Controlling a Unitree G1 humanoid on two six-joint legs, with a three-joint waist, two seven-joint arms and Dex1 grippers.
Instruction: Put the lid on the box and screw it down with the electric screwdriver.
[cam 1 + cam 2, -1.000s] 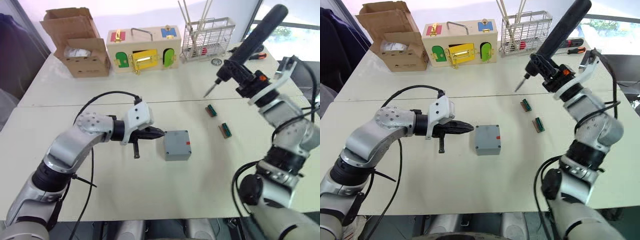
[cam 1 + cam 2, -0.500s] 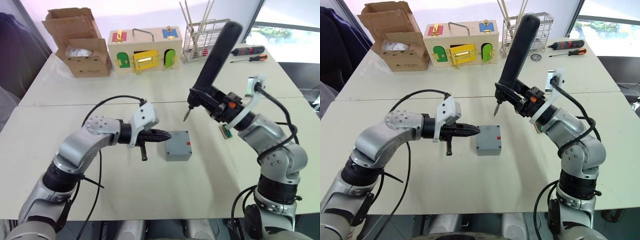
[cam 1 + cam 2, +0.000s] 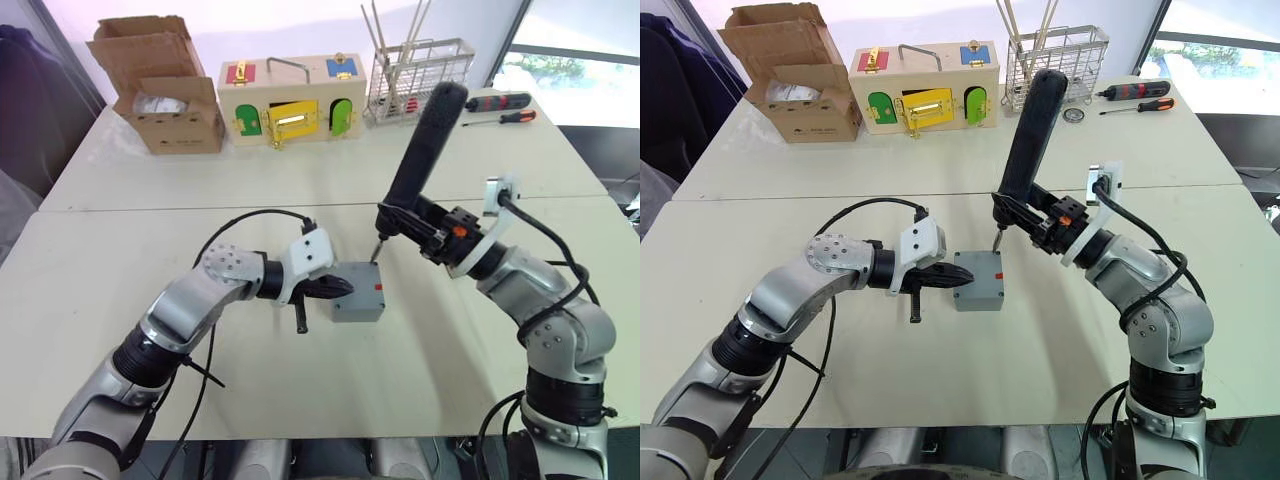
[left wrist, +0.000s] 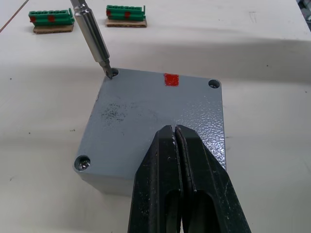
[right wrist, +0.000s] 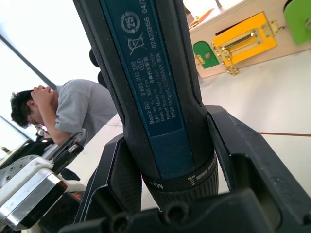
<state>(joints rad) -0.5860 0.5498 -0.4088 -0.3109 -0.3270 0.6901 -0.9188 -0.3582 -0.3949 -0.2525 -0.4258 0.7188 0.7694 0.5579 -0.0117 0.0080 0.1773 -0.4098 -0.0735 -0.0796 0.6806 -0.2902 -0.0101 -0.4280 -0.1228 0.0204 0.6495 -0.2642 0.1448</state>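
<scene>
The grey box (image 3: pixel 358 296) sits mid-table with the lid (image 4: pixel 146 109) lying flat on it; a red mark (image 4: pixel 171 79) shows near the lid's right edge. My left gripper (image 4: pixel 175 131) is shut, its tips at the lid's left part. My right gripper (image 3: pixel 414 222) is shut on the black electric screwdriver (image 3: pixel 420 150), held steeply tilted above the box. The metal bit (image 4: pixel 92 36) reaches down with its tip in the lid's corner screw hole (image 4: pixel 113 74). Screw recesses show at two other corners.
Two green terminal blocks (image 4: pixel 52 20) lie to the right of the box. At the table's back stand a cardboard box (image 3: pixel 160 95), a wooden latch box (image 3: pixel 290 100) and a wire rack (image 3: pixel 418 70); hand screwdrivers (image 3: pixel 500 108) lie back right. A person (image 5: pixel 73 109) sits beyond the table.
The right arm swung the electric screwdriver in and down until its bit reached the lid's corner hole. The left gripper moved right and down onto the lid.
</scene>
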